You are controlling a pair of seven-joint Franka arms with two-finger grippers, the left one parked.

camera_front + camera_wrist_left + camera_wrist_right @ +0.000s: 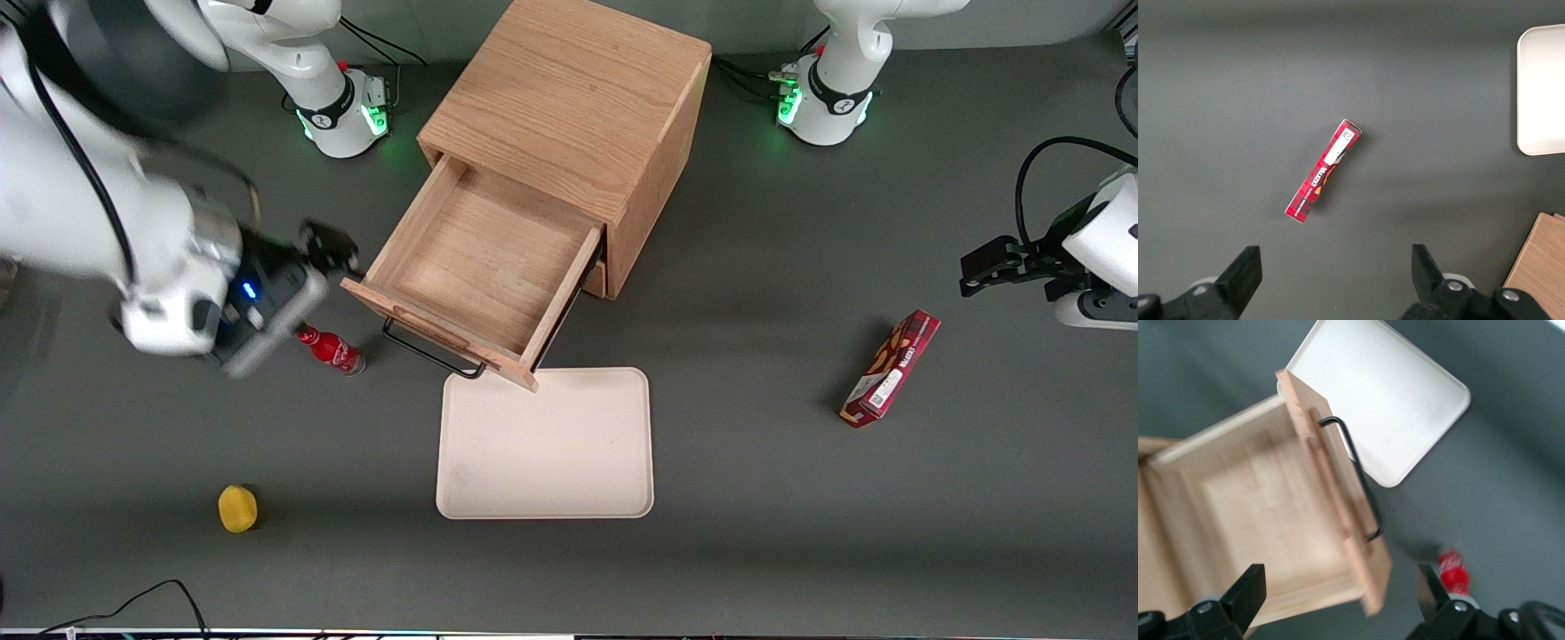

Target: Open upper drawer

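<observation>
Your drawer (484, 267) is stiff wood and slides straight, so pull its thin black handle (433, 353); your spread pincer (331, 251) holds nothing

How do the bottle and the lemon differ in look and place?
The bottle is red and lies beside the drawer, near the open tool; the lemon is yellow, rounder, and nearer to the front camera. Both rest on the table.
</observation>
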